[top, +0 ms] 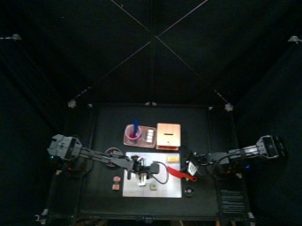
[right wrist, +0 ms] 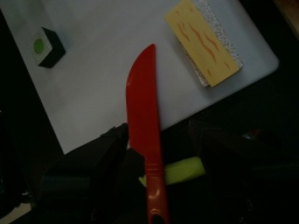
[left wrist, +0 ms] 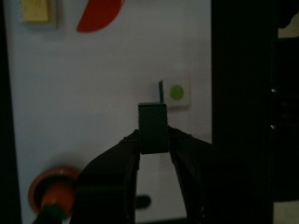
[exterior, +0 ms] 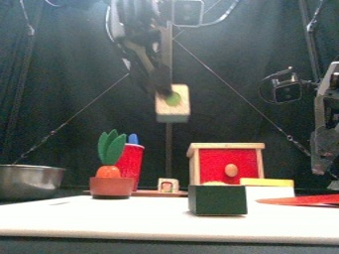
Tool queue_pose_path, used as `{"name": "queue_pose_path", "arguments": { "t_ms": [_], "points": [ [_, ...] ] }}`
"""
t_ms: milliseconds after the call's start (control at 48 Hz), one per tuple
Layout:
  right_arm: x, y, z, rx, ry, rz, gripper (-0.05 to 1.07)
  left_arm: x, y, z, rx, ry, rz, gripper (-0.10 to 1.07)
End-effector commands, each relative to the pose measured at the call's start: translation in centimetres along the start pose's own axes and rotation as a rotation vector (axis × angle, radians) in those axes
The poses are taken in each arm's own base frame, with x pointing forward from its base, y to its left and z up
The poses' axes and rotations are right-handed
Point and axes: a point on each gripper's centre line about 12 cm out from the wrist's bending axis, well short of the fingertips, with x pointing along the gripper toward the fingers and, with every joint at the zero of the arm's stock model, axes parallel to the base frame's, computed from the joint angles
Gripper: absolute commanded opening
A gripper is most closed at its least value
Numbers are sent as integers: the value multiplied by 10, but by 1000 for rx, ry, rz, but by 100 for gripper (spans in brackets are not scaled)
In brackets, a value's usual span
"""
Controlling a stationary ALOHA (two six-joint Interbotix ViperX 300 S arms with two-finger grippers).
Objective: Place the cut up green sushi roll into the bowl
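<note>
L gripper (exterior: 165, 91) is only partly open, jaws clamped on one sushi slice (exterior: 172, 105). It's held high over the board (left wrist: 105, 96), prob to clear the clutter en route to the bowl (exterior: 27, 181), left of the board. Slice is blocky w/ dark green wrap, cream face and a green dot. Bowl's shiny metal. R arm sits by the board's right edge.

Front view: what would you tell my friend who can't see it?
High above the white table, the left tool holds a pale sushi piece with a green middle. Below it stand a dark green block, a wooden box that is red inside, and a toy carrot.
</note>
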Motion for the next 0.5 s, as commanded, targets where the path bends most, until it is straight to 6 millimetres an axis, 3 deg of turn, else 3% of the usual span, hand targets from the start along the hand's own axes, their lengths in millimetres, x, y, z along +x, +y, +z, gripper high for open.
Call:
{"name": "queue_pose_path", "arguments": {
  "t_ms": [0, 167, 271, 479],
  "points": [
    [-2, 4, 4, -1, -19, 16, 91, -20, -2, -17, -22, 1, -29, 64],
    [-2, 4, 4, 9, -18, 17, 91, -19, 8, -65, -111, 83, -59, 64],
    [-2, 4, 4, 14, -17, 18, 91, -21, 26, -92, -202, 96, -58, 64],
    [-2, 4, 6, 17, -20, 17, 91, -35, 65, -122, -318, -2, -12, 64]
  ]
}}
